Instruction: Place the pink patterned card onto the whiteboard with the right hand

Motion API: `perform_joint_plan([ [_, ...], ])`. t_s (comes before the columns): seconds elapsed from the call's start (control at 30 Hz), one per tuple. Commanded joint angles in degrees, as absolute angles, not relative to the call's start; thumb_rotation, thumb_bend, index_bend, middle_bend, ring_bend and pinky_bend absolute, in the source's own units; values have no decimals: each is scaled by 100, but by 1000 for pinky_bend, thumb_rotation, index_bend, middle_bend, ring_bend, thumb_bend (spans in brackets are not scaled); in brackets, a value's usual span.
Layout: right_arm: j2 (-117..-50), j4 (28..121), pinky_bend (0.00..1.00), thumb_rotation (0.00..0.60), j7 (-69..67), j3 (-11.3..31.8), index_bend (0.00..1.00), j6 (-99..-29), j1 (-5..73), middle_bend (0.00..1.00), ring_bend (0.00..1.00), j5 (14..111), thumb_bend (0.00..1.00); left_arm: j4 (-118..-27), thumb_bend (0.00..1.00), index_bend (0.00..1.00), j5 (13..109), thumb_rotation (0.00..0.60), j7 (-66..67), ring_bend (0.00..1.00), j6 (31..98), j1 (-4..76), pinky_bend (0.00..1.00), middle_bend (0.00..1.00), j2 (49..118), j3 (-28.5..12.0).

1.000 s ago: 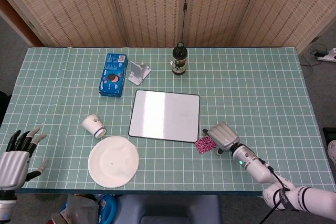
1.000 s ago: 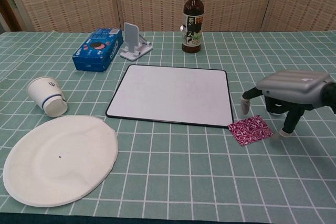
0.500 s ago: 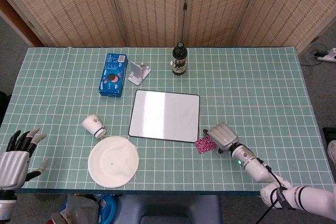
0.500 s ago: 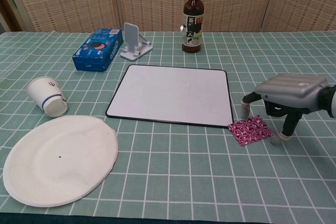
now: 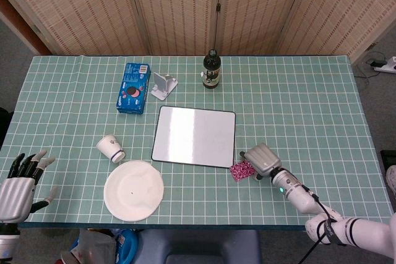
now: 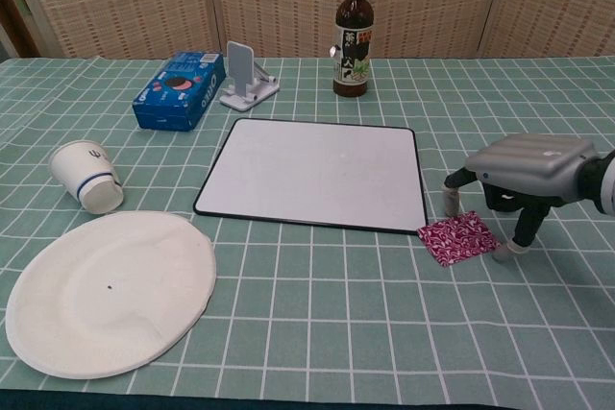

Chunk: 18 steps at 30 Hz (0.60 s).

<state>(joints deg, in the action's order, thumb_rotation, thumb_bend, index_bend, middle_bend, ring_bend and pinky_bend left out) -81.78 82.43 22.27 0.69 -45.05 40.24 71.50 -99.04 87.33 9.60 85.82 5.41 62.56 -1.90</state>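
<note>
The pink patterned card (image 6: 458,239) (image 5: 241,169) lies flat on the green grid cloth, just off the whiteboard's near right corner. The whiteboard (image 6: 317,171) (image 5: 195,135) sits mid-table, blank. My right hand (image 6: 524,176) (image 5: 262,159) hovers palm-down over the card's right part, fingers spread and pointing down; one fingertip (image 6: 450,205) stands behind the card and another (image 6: 504,253) at its right edge. The card is not lifted. My left hand (image 5: 20,183) hangs open at the table's near left corner, holding nothing.
A white paper plate (image 6: 106,287) lies near left, with a tipped paper cup (image 6: 86,177) behind it. A blue cookie box (image 6: 180,89), a white phone stand (image 6: 246,76) and a dark bottle (image 6: 353,39) stand behind the whiteboard.
My right hand has shifted slightly left and lower over the card, its fingertips now closer to the card's edges. The card and the left hand have not moved.
</note>
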Motion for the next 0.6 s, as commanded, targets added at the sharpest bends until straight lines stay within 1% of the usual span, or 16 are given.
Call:
perform_joint_plan([
  [0.03, -8176, 8239, 964, 600, 2237, 62, 370, -4504, 4031, 971, 1000, 7155, 151, -9900, 293, 190, 8727, 600, 962, 118, 8579, 541, 48, 105, 6261, -191],
  [0.6, -8147, 8303, 964, 600, 2238, 12, 414, -4532, 4041, 972, 1000, 7200, 187, -9887, 293, 190, 8720, 600, 957, 118, 8572, 534, 48, 105, 6264, -180],
])
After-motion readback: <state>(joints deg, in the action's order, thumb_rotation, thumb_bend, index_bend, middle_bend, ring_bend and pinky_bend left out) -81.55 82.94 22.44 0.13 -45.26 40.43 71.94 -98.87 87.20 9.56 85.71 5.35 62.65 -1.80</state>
